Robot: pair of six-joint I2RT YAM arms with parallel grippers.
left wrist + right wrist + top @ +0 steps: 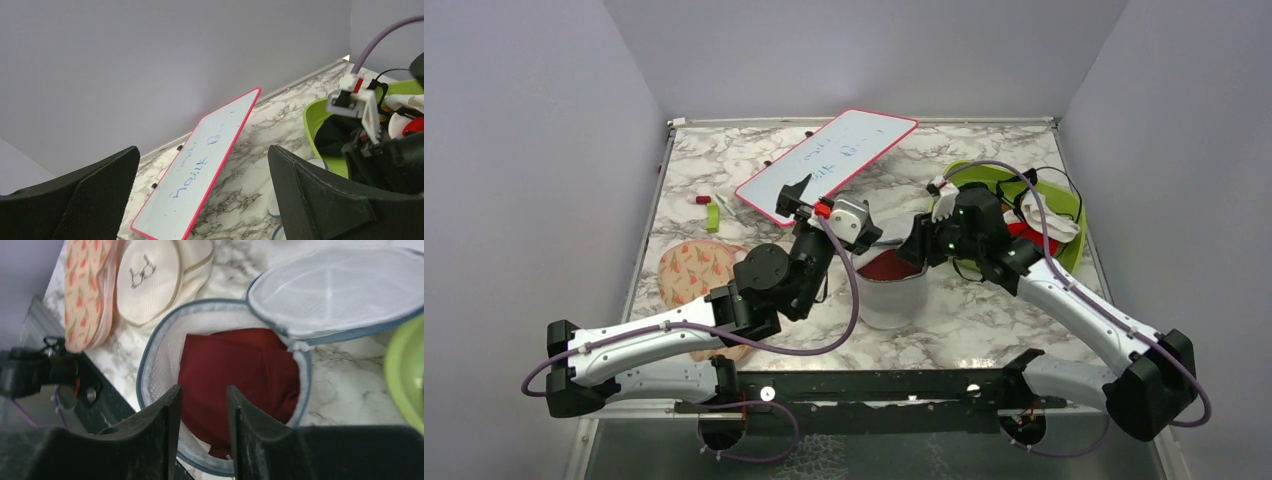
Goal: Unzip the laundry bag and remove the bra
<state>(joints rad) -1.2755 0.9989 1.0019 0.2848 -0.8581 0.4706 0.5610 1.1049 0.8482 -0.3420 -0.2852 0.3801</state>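
Well, bag (161, 351) is unzipped; bra (240, 360) looks soft, light, floppy, so pinch its top fold. R pincer (204, 391) narrow, empty; L pincer (202, 156) wide.

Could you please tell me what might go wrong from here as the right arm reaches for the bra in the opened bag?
1. The right gripper hangs over the bra with its jaws only partly apart; it could pinch the mesh wall of the laundry bag along with the fabric.
2. The left gripper is open and holds nothing, so the bag is not pinned and may lift with the bra.
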